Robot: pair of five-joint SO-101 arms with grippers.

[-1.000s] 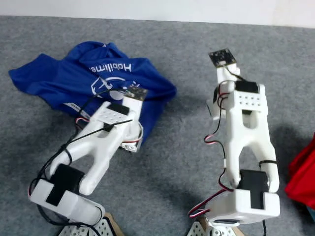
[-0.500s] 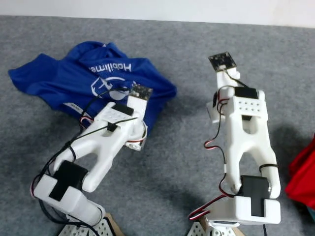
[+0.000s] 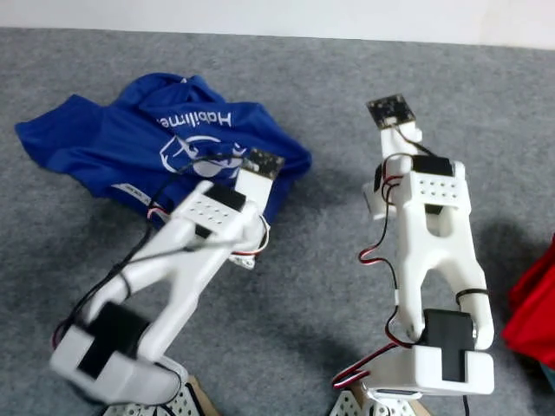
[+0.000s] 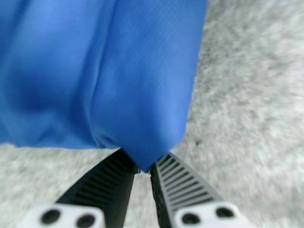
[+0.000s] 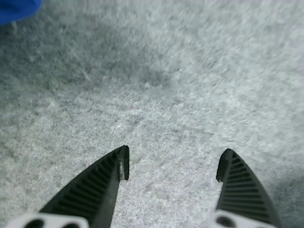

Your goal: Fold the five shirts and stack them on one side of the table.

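red cloth (image 3: 535,303): cut off by frame edge | blue shirt (image 3: 121,143): near corner hidden under left arm (image 3: 195,247)

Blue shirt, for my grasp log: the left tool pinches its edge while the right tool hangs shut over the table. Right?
No: the right tool is open over the table, per the right wrist view. The left tool does pinch the blue shirt.

Bare table (image 3: 316,277) open down the middle; blue shirt (image 3: 113,143) blocks far left; red cloth (image 3: 533,303) at right edge.
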